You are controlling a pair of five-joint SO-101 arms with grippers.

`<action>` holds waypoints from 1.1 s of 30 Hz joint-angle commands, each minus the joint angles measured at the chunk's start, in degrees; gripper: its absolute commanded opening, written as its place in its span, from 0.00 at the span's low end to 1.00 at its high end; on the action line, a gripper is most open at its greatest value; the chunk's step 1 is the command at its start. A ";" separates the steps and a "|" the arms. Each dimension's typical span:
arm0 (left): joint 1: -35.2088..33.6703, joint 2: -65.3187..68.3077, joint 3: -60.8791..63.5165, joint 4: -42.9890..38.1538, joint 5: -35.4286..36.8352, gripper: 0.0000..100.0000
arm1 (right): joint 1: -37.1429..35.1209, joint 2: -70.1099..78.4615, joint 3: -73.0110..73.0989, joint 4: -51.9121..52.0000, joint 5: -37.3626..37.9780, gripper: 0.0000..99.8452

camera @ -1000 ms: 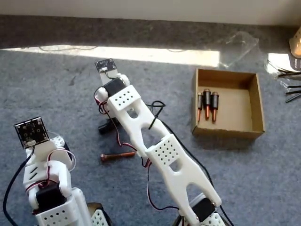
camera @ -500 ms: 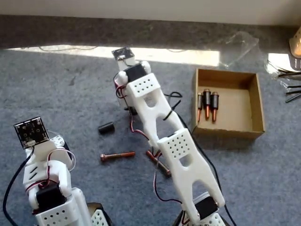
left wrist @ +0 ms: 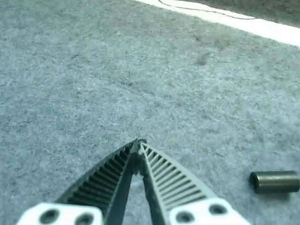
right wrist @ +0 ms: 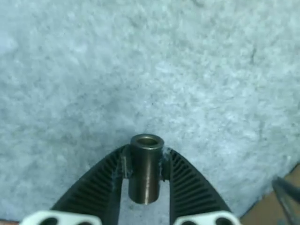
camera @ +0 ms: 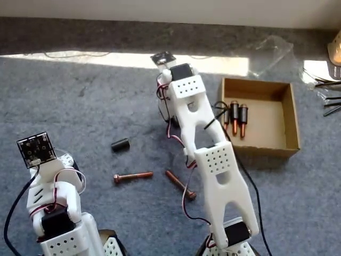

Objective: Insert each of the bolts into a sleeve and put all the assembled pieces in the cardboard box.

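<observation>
Dark metal sleeve (right wrist: 146, 171) is clamped upright in the right claw (right wrist: 146, 151), held above grey carpet (right wrist: 70, 70) near the cardboard box (camera: 256, 85). Left claw (left wrist: 137, 143) is shut tight with nothing in it; a loose sleeve (left wrist: 274, 182) is lying nearby. A copper bolt (camera: 133, 176) and a second bolt (camera: 180, 185) are laid flat on the carpet. Three assembled pieces (camera: 234, 120) are lined up inside the box.

Cardboard box (camera: 266, 150) holds three assembled pieces (camera: 234, 114); two bolts (camera: 133, 176) and a sleeve (camera: 121, 144) lie outside.
</observation>
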 commanded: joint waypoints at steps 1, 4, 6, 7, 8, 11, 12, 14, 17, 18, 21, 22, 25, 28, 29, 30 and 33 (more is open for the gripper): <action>1.01 -0.57 -0.31 -1.05 0.00 0.02 | 0.92 -8.22 4.53 1.01 1.49 0.02; 1.01 -0.57 -0.31 -1.05 0.00 0.02 | 1.71 -10.77 8.92 1.01 3.25 0.02; 1.01 -0.57 -0.31 -1.05 0.00 0.02 | 2.86 -11.21 11.91 0.92 7.30 0.02; 1.01 -0.57 -0.31 -1.05 0.00 0.02 | 3.30 -10.95 13.23 0.92 8.97 0.02; 1.01 -0.57 -0.31 -1.05 0.00 0.02 | 3.82 -10.42 14.55 0.66 10.55 0.02; 1.01 -0.57 -0.31 -1.05 0.00 0.02 | 5.76 -7.43 16.57 0.04 13.01 0.02; 1.01 -0.57 -0.31 -1.05 0.00 0.02 | 6.46 -6.02 16.84 0.04 13.45 0.02; 1.01 -0.57 -0.31 -1.05 0.00 0.02 | 7.78 -3.47 16.66 0.40 14.15 0.02; 1.01 -0.57 -0.31 -1.05 0.00 0.02 | 9.10 -1.71 16.57 0.13 14.42 0.02; 1.01 -0.57 -0.31 -1.05 0.00 0.02 | 9.10 -1.45 16.57 0.13 14.42 0.02; 1.01 -0.57 -0.31 -1.05 0.00 0.02 | 8.84 -1.27 16.57 0.13 14.42 0.02; 1.01 -0.57 -0.31 -1.05 0.00 0.02 | 8.75 -1.27 16.66 0.22 14.42 0.02; 1.01 -0.57 -0.22 -1.05 0.00 0.02 | 8.75 -1.27 16.66 0.31 14.42 0.02; 1.01 -0.57 -0.22 -1.05 0.00 0.02 | 8.75 -1.27 16.66 0.31 14.42 0.02; 1.01 -0.57 -0.22 -1.05 0.00 0.02 | 8.75 -1.27 16.66 0.31 14.42 0.02; 1.01 -0.57 -0.22 -1.05 0.00 0.02 | 8.75 -1.27 16.66 0.31 14.42 0.02; 1.01 -0.57 -0.22 -1.05 0.00 0.02 | 8.66 -1.80 16.57 0.40 14.33 0.00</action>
